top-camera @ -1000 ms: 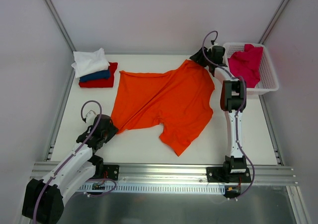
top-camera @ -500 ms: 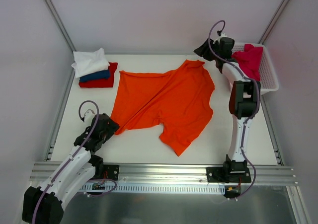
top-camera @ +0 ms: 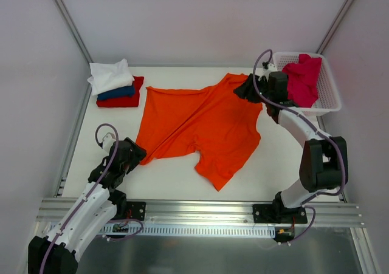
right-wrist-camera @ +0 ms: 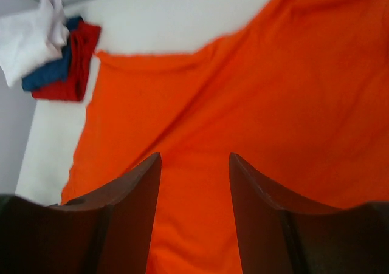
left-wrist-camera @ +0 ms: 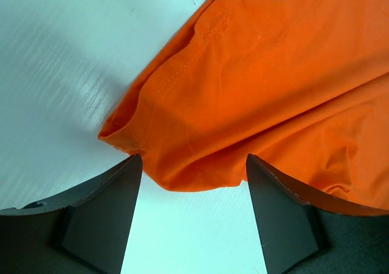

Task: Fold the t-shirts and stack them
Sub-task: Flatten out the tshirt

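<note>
A folded stack [top-camera: 114, 85] of white, blue and red shirts lies left of the orange shirt [top-camera: 200, 122], which is spread on the surface [top-camera: 170, 180]. The left end effector [left-wrist-camera: 191, 164] gapes empty at its near-left corner. The right end effector [top-camera: 246, 89], jaws parted and empty, hangs over its far-right edge. Right of it, a pink shirt [top-camera: 301, 78] lies in the basket [top-camera: 329, 98].

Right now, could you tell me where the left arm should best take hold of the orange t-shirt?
Probably the near-left hem corner of the orange t-shirt, which lies folded over and slightly raised off the table, ahead of the left gripper, fingers open. Come in low along the table from the near-left edge.
</note>
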### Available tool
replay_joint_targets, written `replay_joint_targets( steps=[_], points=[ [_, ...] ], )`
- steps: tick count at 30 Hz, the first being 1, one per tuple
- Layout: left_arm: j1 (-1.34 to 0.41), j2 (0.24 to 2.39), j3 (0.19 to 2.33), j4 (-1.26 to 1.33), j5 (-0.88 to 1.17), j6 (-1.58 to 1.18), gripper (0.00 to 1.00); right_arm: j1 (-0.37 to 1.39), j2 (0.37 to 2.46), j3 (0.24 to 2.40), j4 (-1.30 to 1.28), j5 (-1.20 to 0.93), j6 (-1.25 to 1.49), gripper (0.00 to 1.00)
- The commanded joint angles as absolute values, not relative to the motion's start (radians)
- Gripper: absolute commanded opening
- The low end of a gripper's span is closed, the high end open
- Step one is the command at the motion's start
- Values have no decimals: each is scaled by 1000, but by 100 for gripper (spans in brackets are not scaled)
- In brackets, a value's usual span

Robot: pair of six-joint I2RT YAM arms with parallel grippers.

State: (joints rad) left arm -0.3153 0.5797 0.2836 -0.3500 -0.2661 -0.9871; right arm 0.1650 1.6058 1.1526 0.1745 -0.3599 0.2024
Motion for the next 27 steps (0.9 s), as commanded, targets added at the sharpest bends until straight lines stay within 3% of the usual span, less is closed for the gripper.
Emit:
replay_joint_targets(
  steps=[1,14,27],
  points=[
    [-322,571,310,-364,-255,-963,70,199,1476,1019,164,-310,166,52],
    [-324,601,345,-362,-273,-948,69,388,1054,672,28,-86,158,53],
    [-322,660,371,-344,-296,-930,68,667,879,439,-24,69,258,53]
  ],
)
